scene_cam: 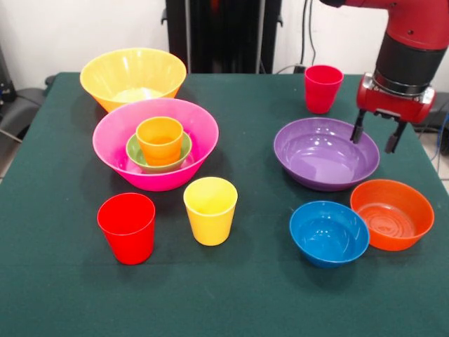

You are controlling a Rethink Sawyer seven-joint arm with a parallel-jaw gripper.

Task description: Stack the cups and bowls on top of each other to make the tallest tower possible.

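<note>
Gripper (pixel 377 138) spread open, empty, held over right rim of purple bowl (pixel 326 154). Tower (pixel 157 146) so far: hot-pink bowl (pixel 156 144), green bowl (pixel 158 155) nested inside, orange cup (pixel 160 140) on top. Risk: wide, glossy purple rim likely pinched off-centre, so slip or tilt expected; crimson cup (pixel 323 88) just beside, could be knocked.

A dark green cloth-covered table (pixel 231 295) is seen filling most of the view. A white wall (pixel 84 28) is seen behind it. At the far left edge something dark (pixel 12 105), possibly a chair, is partly cut off.
</note>
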